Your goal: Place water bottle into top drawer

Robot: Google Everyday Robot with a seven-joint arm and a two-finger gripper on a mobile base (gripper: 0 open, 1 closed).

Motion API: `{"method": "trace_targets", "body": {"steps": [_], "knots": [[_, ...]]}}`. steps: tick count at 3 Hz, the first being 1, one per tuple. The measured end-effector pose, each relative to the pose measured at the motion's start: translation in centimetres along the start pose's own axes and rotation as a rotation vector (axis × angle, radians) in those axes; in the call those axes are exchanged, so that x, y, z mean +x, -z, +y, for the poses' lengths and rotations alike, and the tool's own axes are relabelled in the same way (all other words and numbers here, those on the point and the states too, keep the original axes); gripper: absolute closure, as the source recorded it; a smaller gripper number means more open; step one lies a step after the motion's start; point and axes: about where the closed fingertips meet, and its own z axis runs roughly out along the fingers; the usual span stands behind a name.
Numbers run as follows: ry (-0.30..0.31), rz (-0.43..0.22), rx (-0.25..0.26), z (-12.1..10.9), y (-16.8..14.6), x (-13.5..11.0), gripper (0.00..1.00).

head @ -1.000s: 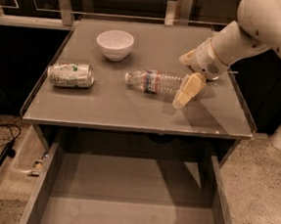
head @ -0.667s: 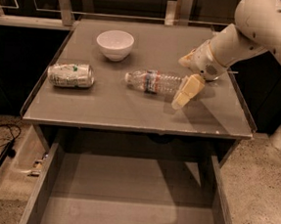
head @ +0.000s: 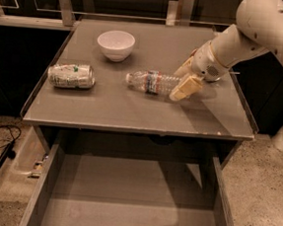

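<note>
- Nearby, on the grey table (head: 131, 115), a white bowl (head: 116, 44) sits at the back and a crushed can (head: 71, 75) lies at the left, both apart from the bottle.
- The top drawer (head: 123, 202) stands pulled out below the table's front edge.
- The water bottle (head: 151, 82) lies on its side near the table's middle, white cap pointing left. It is clear and ribbed, with a red-blue-white label band.
- The gripper (head: 179, 83) is at the bottle's right end, its 2 fingers spread with 1 on each side of the base. Whether they touch it cannot be told.
</note>
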Motion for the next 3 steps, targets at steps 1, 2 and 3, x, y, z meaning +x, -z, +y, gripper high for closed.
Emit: {"method": "trace_targets", "body": {"steps": [1, 2, 3], "knots": [[0.000, 0.000, 0.000, 0.00, 0.00, 0.00, 0.66], [0.000, 0.000, 0.000, 0.00, -0.01, 0.00, 0.89], [0.000, 0.000, 0.000, 0.00, -0.01, 0.00, 1.00]]}}
